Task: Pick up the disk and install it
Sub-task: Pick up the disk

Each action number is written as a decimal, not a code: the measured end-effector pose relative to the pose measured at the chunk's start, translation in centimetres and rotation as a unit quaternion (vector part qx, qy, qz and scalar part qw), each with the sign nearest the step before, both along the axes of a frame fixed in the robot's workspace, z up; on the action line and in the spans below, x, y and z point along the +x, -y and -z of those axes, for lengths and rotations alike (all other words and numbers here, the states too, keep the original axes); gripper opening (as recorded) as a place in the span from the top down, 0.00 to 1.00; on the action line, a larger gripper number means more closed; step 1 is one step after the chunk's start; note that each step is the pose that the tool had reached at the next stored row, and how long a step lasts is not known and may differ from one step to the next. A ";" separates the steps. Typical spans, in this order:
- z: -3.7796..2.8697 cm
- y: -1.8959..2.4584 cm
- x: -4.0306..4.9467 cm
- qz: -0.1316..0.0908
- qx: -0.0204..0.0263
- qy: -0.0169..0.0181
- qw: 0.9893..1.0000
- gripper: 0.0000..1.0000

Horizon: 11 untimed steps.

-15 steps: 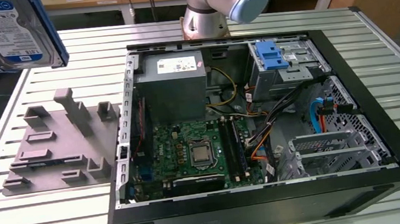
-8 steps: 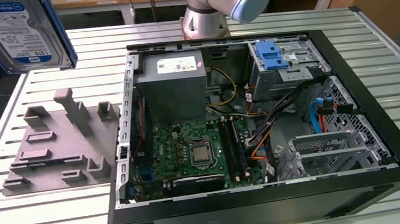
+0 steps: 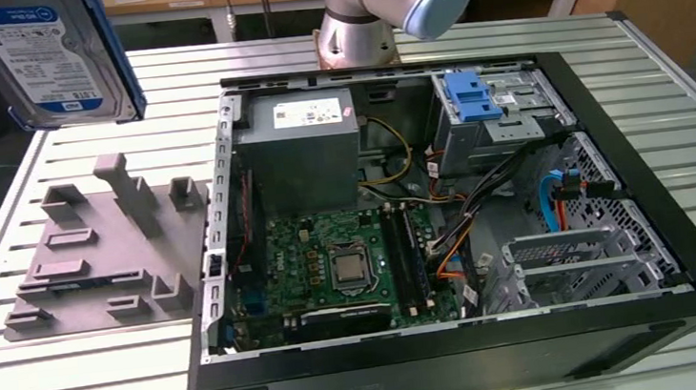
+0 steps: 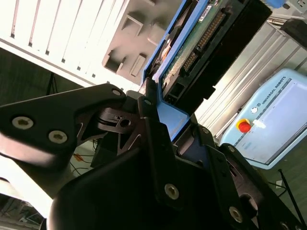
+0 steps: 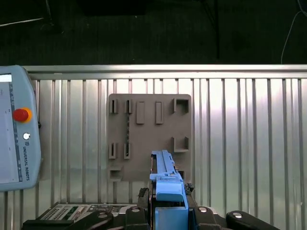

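The disk (image 3: 44, 58), silver-grey with a blue-and-white label and blue rails, hangs high above the table at the exterior view's upper left, over the far end of the grey fixture plate (image 3: 87, 268). In the second wrist view my gripper (image 4: 175, 129) is shut on the disk (image 4: 201, 38), its black fingers (image 4: 151, 129) pressing the blue rail from both sides. The first wrist view looks straight down: the disk (image 5: 165, 179) stands edge-on in my gripper (image 5: 168, 213), above the near edge of the fixture plate (image 5: 144, 139).
An open black computer case (image 3: 466, 356) lies right of the fixture plate, with a grey power-supply box (image 3: 304, 132), a motherboard (image 3: 343, 267) and a silver cage with a blue latch (image 3: 493, 104) inside. A teach pendant (image 5: 14, 129) lies on the slatted table (image 5: 249, 143).
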State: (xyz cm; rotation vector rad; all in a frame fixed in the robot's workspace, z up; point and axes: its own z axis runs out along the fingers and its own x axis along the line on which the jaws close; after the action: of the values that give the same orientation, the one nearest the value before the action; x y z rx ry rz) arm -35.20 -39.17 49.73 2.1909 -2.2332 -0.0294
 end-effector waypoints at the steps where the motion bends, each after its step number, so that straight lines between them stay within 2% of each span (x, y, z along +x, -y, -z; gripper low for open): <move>1: 0.01 0.40 0.86 0.000 0.000 -0.001 1.000 0.64; 11: 0.01 1.20 2.64 0.000 0.000 -0.002 1.000 0.64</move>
State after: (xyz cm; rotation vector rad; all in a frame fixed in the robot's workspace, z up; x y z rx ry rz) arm -32.56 -40.36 49.72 2.1893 -2.2315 -0.0331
